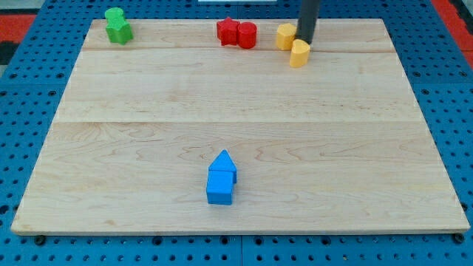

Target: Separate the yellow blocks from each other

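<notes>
Two yellow blocks sit near the view's top right on the wooden board [236, 111]. One yellow block [286, 35] lies higher and to the left. The other yellow block [299, 53] lies just below and to the right of it; they look touching or nearly so. My tip [305, 39] comes down from the view's top. It stands right next to both, to the right of the upper yellow block and just above the lower one.
Two red blocks [237, 33] sit together left of the yellow ones. Two green blocks [117, 26] sit at the view's top left. Two blue blocks [221, 178] sit stacked close together near the view's bottom centre. A blue pegboard surrounds the board.
</notes>
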You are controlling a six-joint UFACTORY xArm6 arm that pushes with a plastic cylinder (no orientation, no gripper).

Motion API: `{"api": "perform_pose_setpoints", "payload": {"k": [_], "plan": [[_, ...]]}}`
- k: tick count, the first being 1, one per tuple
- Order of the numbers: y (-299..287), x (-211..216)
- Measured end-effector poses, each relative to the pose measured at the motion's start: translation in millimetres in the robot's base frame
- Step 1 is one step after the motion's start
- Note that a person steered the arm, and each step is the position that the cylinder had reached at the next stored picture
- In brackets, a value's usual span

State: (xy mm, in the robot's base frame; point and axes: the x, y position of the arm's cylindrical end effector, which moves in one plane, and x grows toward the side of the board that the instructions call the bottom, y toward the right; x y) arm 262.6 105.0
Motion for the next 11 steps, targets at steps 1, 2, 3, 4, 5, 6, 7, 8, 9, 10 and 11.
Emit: {"api": "perform_pose_setpoints", "payload": {"k": [1, 2, 3, 4, 5, 6, 7, 8, 9, 10, 11], "plan": [[-17.4, 23.9], [-13.8, 33.0], [13.9, 37.4], [33.8, 42.7], [26.4, 67.4], [-30.1, 104.4], [-68.9, 100.8], [-60.3, 82.0], [-65.7, 64.1], [-86.8, 52.2], [-72.5, 31.0]]}}
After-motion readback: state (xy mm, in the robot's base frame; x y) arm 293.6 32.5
